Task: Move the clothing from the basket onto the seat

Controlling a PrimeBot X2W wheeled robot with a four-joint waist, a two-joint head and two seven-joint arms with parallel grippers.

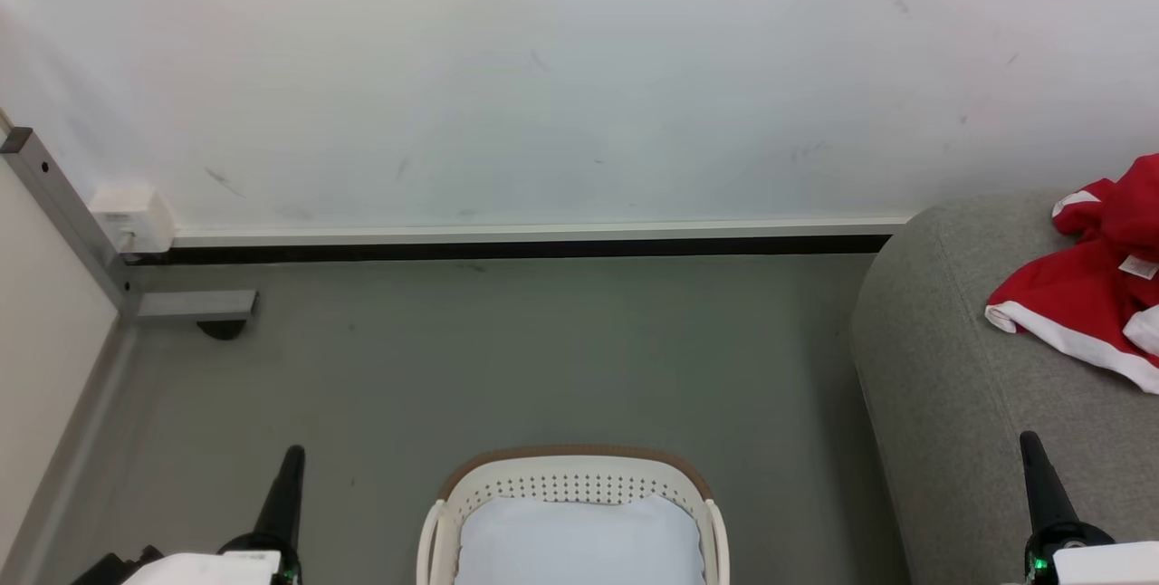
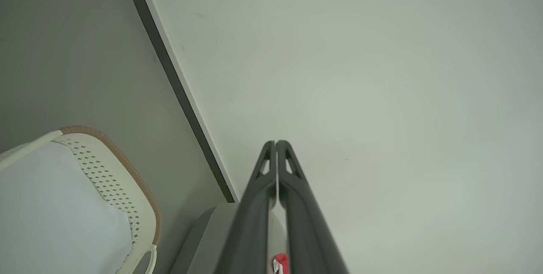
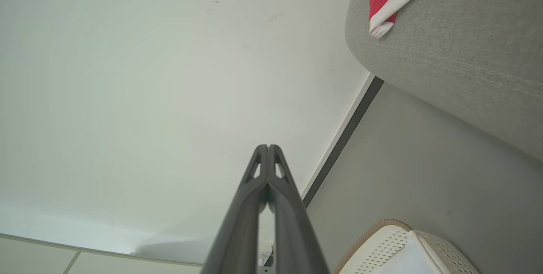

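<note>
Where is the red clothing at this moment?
In the head view the clothing lies at the far right, on the grey seat, well apart from the basket at the bottom centre.

Insp. note: no legible text, brand, no. or sign in any view. One item only: a small white tag (image 1: 1138, 266) on the red clothing (image 1: 1077, 295), atop the seat (image 1: 951, 368) toward its right end in the head view. Any print on the tag is too small to read.
</note>
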